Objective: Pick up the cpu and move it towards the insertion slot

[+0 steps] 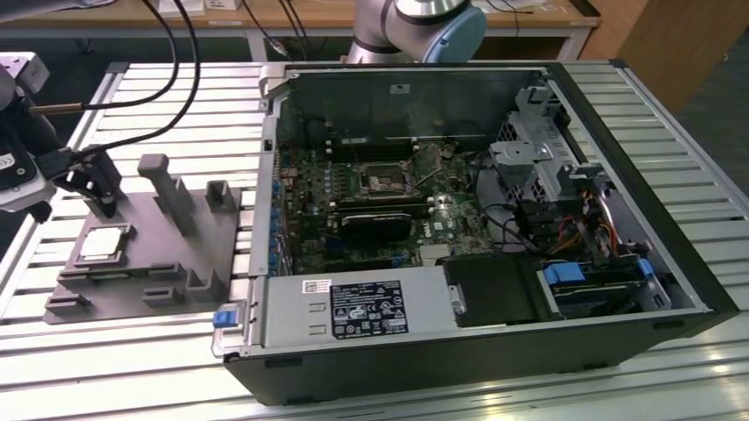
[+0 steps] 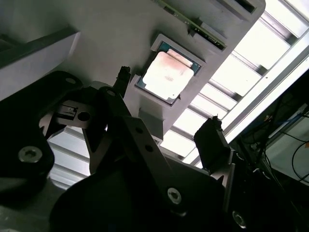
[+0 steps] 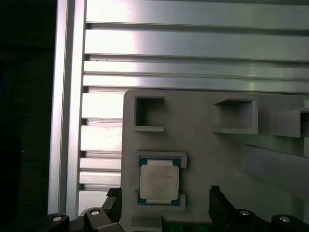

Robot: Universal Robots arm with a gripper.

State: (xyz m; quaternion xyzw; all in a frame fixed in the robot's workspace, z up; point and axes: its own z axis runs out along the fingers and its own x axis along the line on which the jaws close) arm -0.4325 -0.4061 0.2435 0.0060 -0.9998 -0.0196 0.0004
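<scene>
Gripper [image 2: 169, 107] jaws spread wide, nothing between them, wider than the chip. Both wrist views show one finger on each side of the cpu [image 3: 158, 180], with clear space at each side, so no contact that I can see. In the exterior view the gripper [image 1: 94, 197] hangs over the left end of the grey fixture [image 1: 153, 263], just above the part.

The cpu lies flat, silvery face up, in a square recess of the fixture, at the exterior view's left. Judgement: light, stiff, thin plate. The metal lid is smooth, so likely slippery, and the underside is probably delicate. Take it by two opposite edges, not by the face, with a gentle squeeze.

The fixture rests on the slatted metal tabletop [image 1: 164, 88]. Further toward the exterior view's right is the open computer case [image 1: 632, 289], with the insertion slot [image 1: 384, 183] on the board inside, well apart from the cpu.
</scene>
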